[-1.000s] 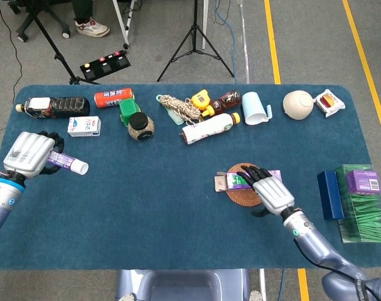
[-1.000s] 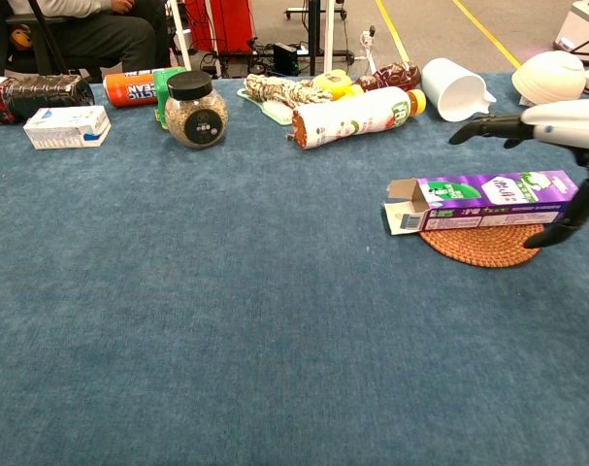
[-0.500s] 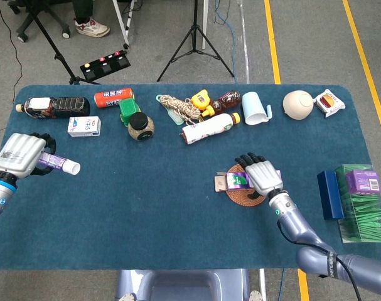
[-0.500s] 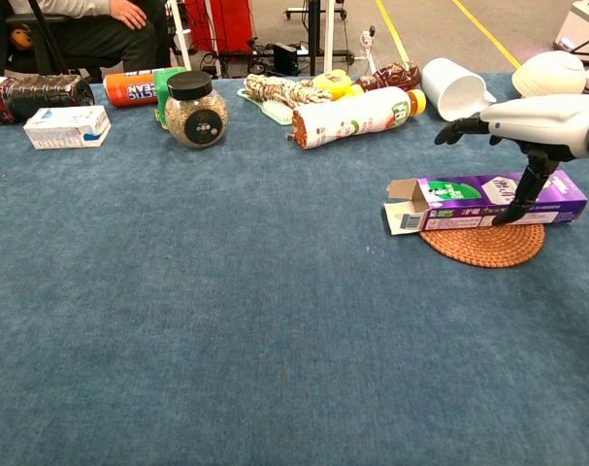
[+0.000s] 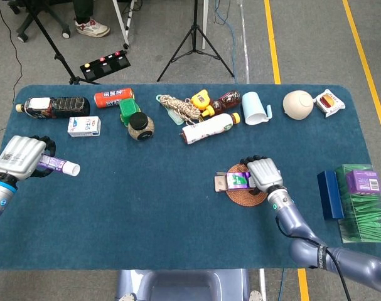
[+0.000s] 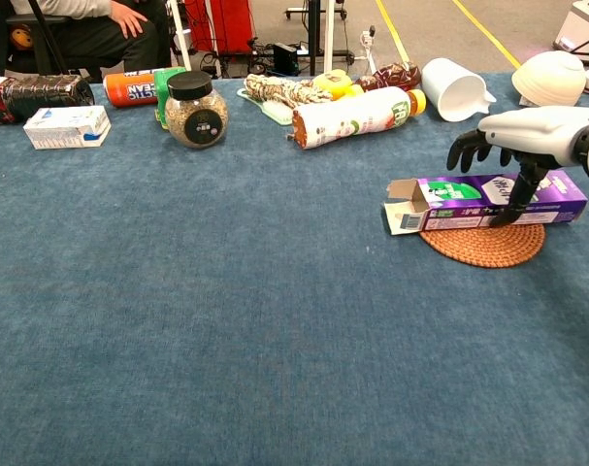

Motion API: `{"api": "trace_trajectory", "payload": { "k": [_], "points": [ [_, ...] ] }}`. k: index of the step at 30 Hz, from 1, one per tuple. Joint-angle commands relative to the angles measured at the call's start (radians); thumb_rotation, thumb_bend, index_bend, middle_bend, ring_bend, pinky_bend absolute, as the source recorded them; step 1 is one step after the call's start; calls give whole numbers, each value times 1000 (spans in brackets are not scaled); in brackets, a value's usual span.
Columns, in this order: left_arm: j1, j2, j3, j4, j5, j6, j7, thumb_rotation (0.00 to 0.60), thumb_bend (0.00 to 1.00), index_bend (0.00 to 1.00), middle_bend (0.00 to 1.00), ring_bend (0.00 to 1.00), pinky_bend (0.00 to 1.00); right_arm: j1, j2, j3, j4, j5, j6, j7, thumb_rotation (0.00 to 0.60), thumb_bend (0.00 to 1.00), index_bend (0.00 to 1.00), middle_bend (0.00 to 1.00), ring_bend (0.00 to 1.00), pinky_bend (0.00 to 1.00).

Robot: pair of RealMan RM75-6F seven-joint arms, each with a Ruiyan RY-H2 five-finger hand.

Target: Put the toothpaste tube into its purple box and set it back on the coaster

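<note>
- Head view: table (image 5: 177,213) with the two task things well apart, the box on the right half, the tube at the far left edge
- Box (image 6: 488,199) lies flat across the coaster (image 6: 481,245), long axis running left to right, its open flapped end overhanging the coaster on the left, toward the tube
- Right hand (image 6: 527,136) is over the box's right half, fingers still raised above its far edge, thumb tip on the near face; whether it grips firmly yet I cannot tell
- Left hand (image 5: 21,157) is closed on the tube (image 5: 59,165), cap end sticking out to the right, so its long axis roughly matches the box's
- Judgement: the tube lies far left of the box mouth, cap already aimed at it; the hands must come together along that axis
</note>
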Motion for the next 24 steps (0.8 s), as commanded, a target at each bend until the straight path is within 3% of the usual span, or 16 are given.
{"api": "trace_trajectory", "payload": {
  "k": [1, 6, 13, 20, 24],
  "points": [
    [0, -1, -1, 4, -2, 0, 1, 600, 275, 603, 421, 430, 582, 2, -15, -11, 23, -23, 10, 13, 600, 94, 309, 326, 279, 346],
    [0, 1, -2, 4, -3, 0, 0, 600, 275, 604, 420, 431, 582, -3, -34, -19, 48, -72, 34, 46, 600, 193, 400, 418, 370, 475],
    [0, -4, -3, 7, -4, -3, -2, 600, 275, 603, 421, 431, 582, -16, -27, -23, 35, -149, 66, 106, 600, 263, 427, 469, 421, 519],
    [-15, -19, -4, -35, 8, 6, 56, 600, 275, 608, 423, 436, 582, -16, 13, -9, -81, -223, 91, 164, 600, 274, 435, 487, 438, 537],
    [-39, -45, -10, -85, -14, 13, 151, 600, 275, 610, 425, 440, 582, 13, 8, 11, -148, -201, 80, 124, 600, 277, 435, 488, 439, 540]
  ]
}}
